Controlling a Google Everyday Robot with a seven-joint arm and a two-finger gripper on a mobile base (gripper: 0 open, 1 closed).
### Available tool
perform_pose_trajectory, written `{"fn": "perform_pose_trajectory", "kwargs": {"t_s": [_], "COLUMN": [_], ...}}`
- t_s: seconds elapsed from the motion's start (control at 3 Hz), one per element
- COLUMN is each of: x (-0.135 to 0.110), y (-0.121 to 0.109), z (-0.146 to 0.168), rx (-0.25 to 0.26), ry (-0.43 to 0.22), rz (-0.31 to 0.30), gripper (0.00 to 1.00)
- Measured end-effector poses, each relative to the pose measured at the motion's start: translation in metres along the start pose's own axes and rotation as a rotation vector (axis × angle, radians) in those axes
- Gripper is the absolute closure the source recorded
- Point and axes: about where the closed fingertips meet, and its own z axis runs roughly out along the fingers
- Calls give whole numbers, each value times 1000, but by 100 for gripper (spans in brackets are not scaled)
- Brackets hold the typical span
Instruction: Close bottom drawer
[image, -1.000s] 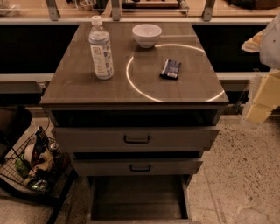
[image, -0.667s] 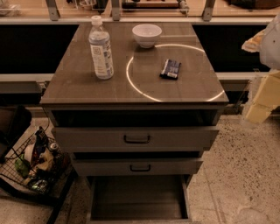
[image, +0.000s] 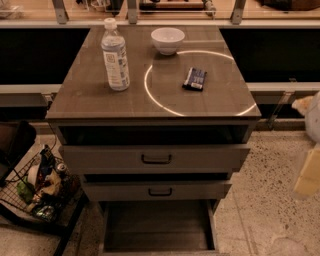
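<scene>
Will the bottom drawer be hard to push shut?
Probably not: the bottom drawer looks empty, so likely light. It is pulled far out, so it probably needs a long straight push. The tool hangs at the right edge, apart from it.

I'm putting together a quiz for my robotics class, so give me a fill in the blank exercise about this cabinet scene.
The bottom drawer is ___, not shut.
On the cabinet top, the water bottle stands to the ___ of the white bowl in the picture.
The gripper is at the picture's ___ edge, away from the bottom drawer.
Missing words: open; left; right.
</scene>
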Motion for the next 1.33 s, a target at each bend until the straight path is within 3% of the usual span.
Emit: {"fn": "perform_pose_trajectory", "kwargs": {"t_s": [0.33, 0.67, 1.0, 1.33], "x": [40, 60, 75, 85], "y": [34, 79, 134, 171], "z": [40, 89, 137, 178], "rx": [14, -23, -97, -219], "ry": [92, 165, 183, 159], "rz": [-22, -92, -131, -74], "gripper": [0, 0, 0, 0]}}
